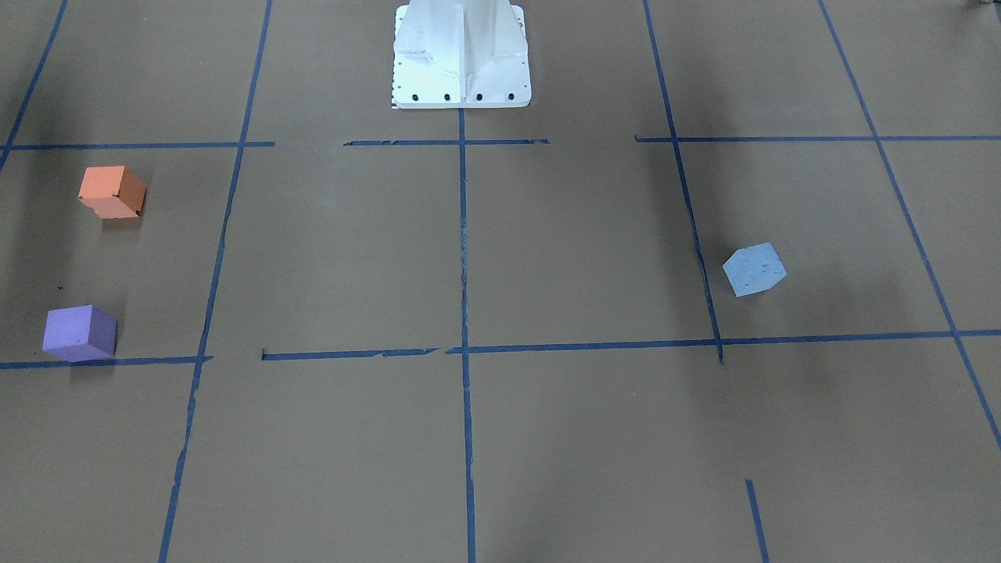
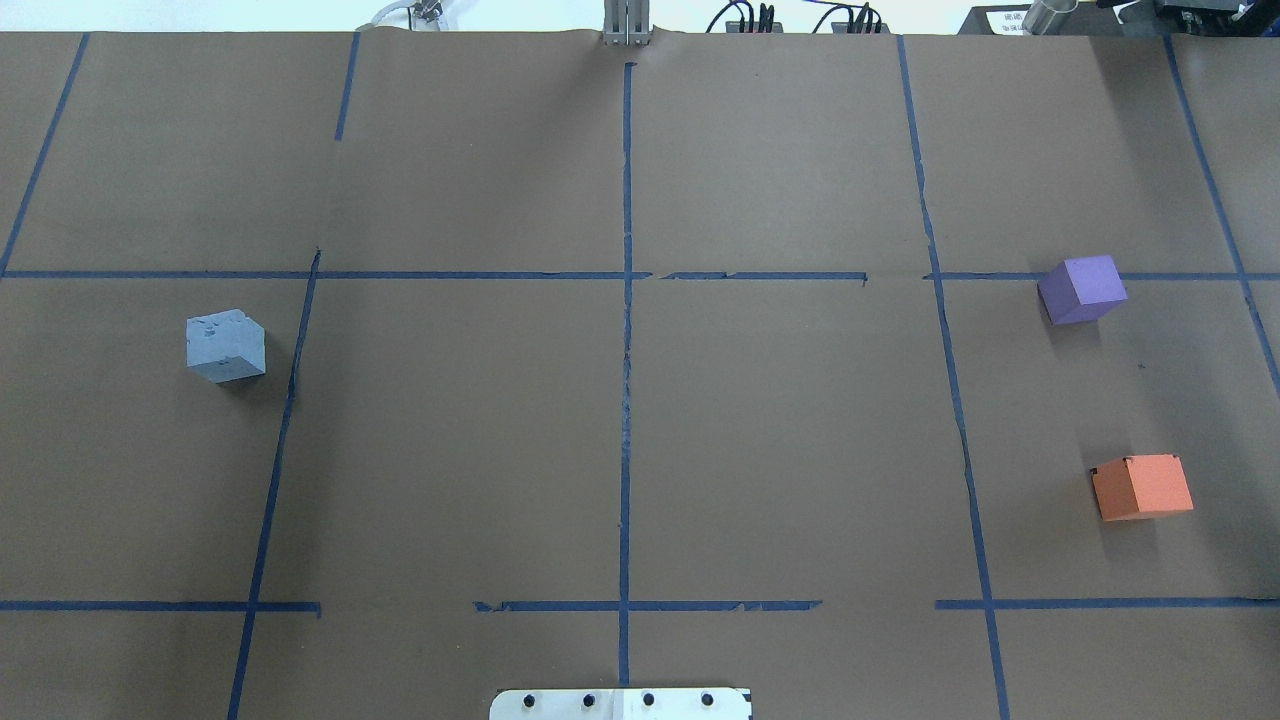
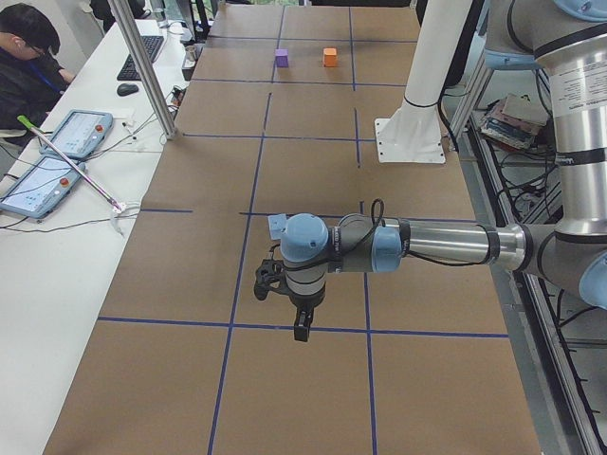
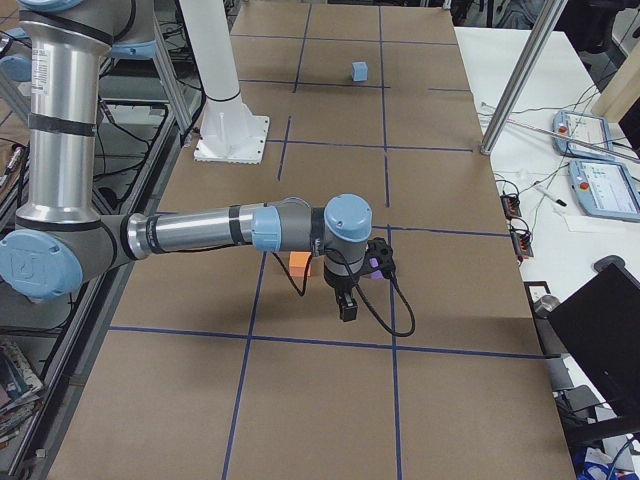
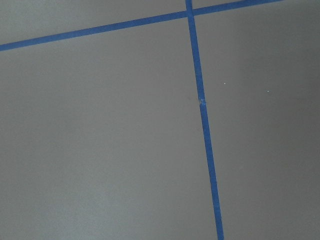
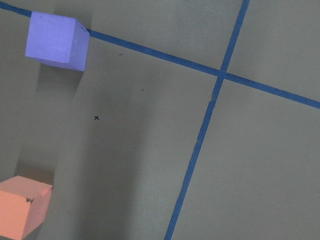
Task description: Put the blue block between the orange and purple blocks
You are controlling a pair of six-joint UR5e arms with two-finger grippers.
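The coming move is judged to turn on which tool is nearer the blue block [image 2: 225, 346]; the block rests on the desk [image 2: 450, 450] on the robot's left half, and in the left side view it is seen near the left tool [image 3: 301, 330], just beyond it on the side away from the desk's left end, partly hidden by the wrist; the right tool [image 4: 346, 308] is well apart from it, across the desk; the left tool is therefore judged the one to be used for the pick. The block is a cube, so no long axis is offered; its faces are turned out of line with the tape lines [image 2: 626, 400], and a matching turn of the wrist is likely to be called for. In the left wrist view only bare desk and tape are shown, so the block is not beneath that tool. Whether either tool is open or closed cannot be told, since each is shown only in a side view; all three blocks rest on the desk, so none is held. The orange block [image 2: 1142, 487] and purple block [image 2: 1082, 289] are found near the right tool, just beyond it in the right side view, apart from each other with bare desk between them; that gap is well apart from the left tool, so a long carry across the desk is judged to be needed.
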